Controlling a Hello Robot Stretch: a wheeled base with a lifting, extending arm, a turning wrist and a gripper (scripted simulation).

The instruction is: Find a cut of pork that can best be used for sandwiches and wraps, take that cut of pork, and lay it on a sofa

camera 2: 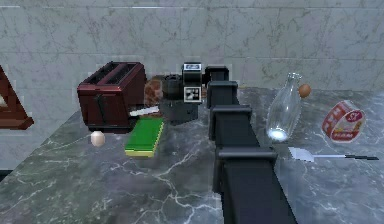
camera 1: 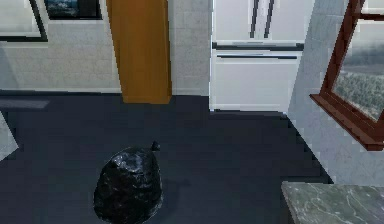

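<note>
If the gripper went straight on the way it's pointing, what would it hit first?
Probably the small reddish-brown lump just ahead of the gripper, then the dark red toaster; depth is unclear.

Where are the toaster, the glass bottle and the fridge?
toaster [camera 2: 108,92]: arm side view, on its dark red front side.
glass bottle [camera 2: 284,110]: arm side view, on its clear body.
fridge [camera 1: 254,80]: forward view, on its white lower drawer.
</note>
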